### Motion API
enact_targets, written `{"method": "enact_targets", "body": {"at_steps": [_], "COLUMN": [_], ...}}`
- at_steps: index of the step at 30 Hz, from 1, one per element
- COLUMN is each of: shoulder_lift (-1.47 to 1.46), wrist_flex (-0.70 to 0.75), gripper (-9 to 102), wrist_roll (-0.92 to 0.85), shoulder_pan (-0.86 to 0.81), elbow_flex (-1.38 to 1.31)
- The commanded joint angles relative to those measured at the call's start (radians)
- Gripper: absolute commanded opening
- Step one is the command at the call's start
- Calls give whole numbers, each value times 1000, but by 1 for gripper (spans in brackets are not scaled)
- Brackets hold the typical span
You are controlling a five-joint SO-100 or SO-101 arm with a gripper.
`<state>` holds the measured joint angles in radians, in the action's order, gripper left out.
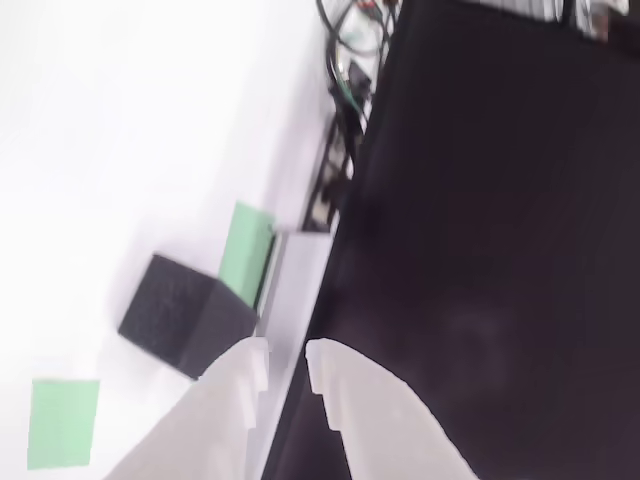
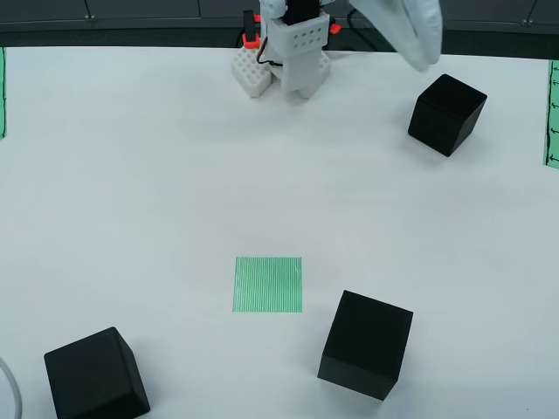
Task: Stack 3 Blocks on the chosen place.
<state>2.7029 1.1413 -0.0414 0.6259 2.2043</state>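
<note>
Black blocks x3 (image 2: 447,113) apart | striped patch (image 2: 268,284) bare | jaws parted | no legible txt

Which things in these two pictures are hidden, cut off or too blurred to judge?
- View from above: the claw is a blurred white shape; whether it is open cannot be read here.
- View from above: the block at lower left is cut by the bottom edge.
- View that rides on the claw: the whole picture is soft; the cables by the dark surface cannot be traced.
- Same view: the green patch shows no stripes.
</note>
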Motion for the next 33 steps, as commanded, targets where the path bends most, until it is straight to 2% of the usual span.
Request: {"method": "enact_targets", "body": {"at_steps": [1, 7, 18, 19, 21, 24, 33], "shoulder_lift": [-20, -120, -460, -472, -476, -466, -476], "wrist_flex": [77, 152, 225, 219, 206, 207, 328], "gripper": [0, 0, 0, 0, 0, 0, 0], "wrist_roll": [6, 44, 17, -26, -224, -370, -951], "shoulder_pan": [127, 273, 319, 321, 319, 307, 319], "elbow_flex": [-75, -132, -198, -198, -198, -176, -133]}}
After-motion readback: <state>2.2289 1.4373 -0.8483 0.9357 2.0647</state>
